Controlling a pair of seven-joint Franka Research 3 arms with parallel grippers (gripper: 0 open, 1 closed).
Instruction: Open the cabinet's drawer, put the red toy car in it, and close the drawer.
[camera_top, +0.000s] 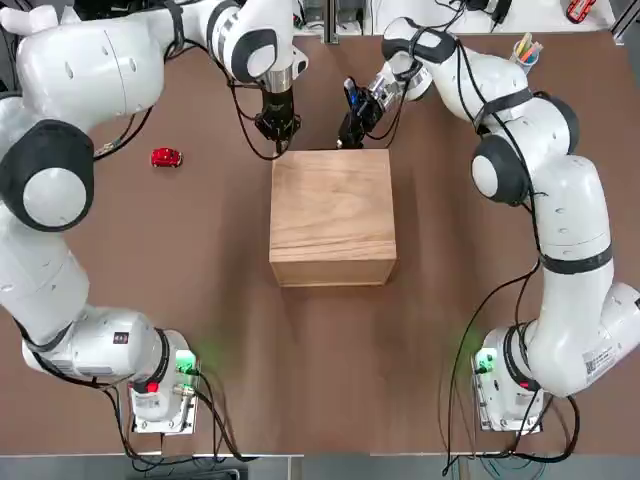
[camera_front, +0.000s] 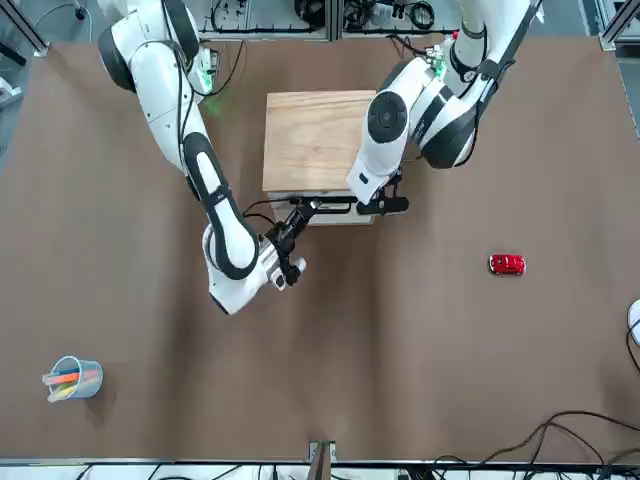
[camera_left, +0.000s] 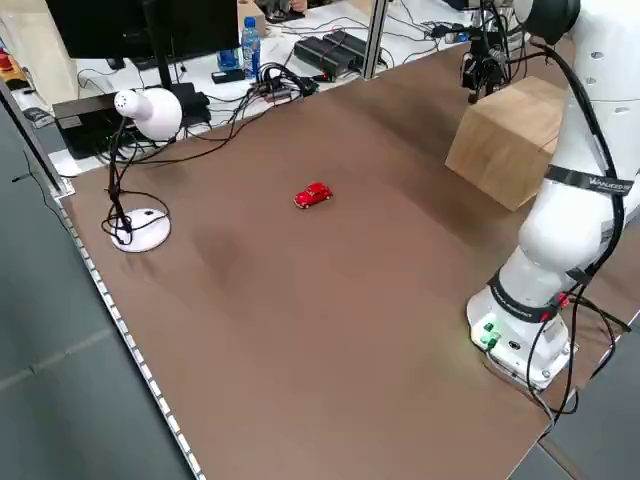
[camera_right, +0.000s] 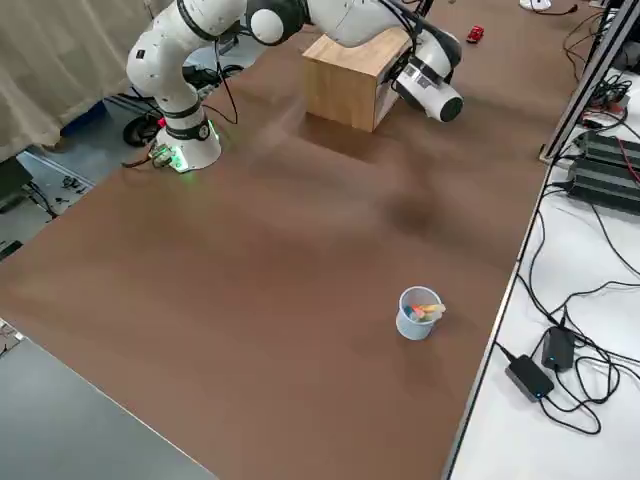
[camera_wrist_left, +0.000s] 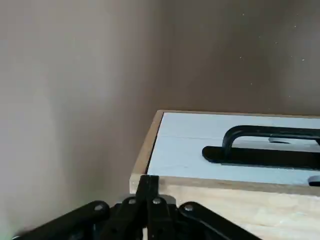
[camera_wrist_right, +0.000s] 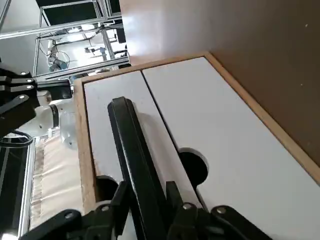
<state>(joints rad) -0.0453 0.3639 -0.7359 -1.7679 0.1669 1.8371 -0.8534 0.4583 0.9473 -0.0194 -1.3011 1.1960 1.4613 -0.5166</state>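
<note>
The right gripper (camera_wrist_right: 147, 210) is clamped on the black handle (camera_wrist_right: 135, 165) of the drawer (camera_wrist_right: 125, 150) at the cabinet's (camera_top: 332, 215) far face. The left gripper (camera_wrist_left: 148, 192), fingers together, rests at the cabinet's top edge. The red toy car (camera_top: 166, 157) sits on the desk (camera_top: 200, 300), well apart to the left.
</note>
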